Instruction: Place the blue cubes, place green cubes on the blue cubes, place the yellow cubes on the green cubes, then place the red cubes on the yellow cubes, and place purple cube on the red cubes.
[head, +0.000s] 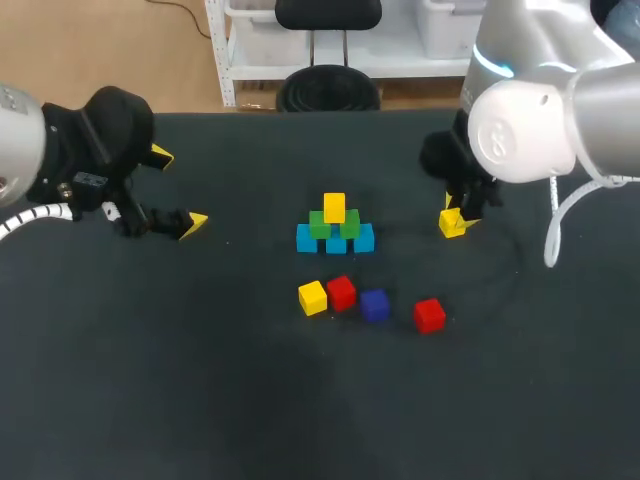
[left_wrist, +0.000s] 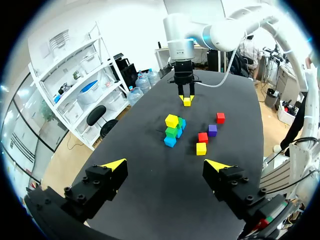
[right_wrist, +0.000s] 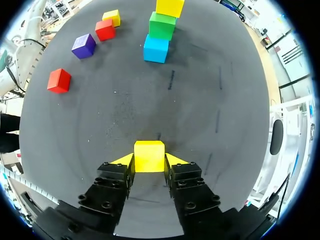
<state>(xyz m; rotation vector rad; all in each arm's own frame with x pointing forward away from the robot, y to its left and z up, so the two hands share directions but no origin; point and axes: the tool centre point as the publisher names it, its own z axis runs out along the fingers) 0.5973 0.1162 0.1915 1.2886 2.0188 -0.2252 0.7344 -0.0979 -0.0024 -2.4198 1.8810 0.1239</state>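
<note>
Your right pincer (right_wrist: 149, 161) is clamped on a yellow cube (right_wrist: 149, 152), well apart from the stack (head: 335, 228); your left pincer (left_wrist: 166, 165) hangs wide open, empty.

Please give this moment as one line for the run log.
left pincer: open, empty | right pincer: shut on yellow cube | stack: blue, green, one yellow on top | purple cube: loose
</note>
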